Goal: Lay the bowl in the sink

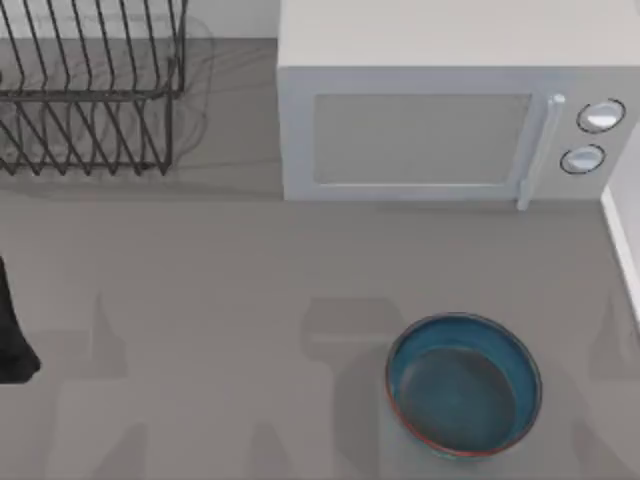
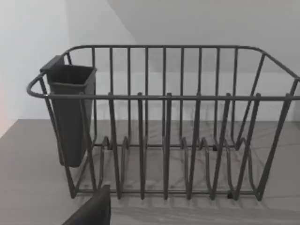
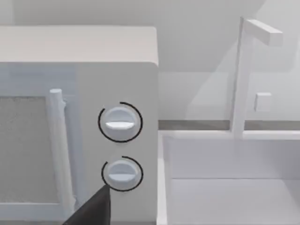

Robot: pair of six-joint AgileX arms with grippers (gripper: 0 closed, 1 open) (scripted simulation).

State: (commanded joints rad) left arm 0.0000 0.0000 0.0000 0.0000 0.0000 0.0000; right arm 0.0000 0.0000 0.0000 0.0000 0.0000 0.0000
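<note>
Our left arm (image 1: 12, 330) sits at the table's left edge (whether either gripper is wide or narrow, we cannot tell). The round glossy teal-blue bowl (image 1: 463, 384) rests upright on open grey tabletop (image 1: 220, 300), near the front edge, before the white microwave (image 1: 440, 120); the white sink (image 3: 234, 187) lies just beside the microwave.

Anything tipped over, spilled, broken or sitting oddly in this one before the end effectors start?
Nothing stands out. The bowl sits upright on the table in front of the microwave, empty and intact. The microwave's door is shut. The dish rack stands level at back left, its dark cup hanging on one end. The sink is empty.
</note>
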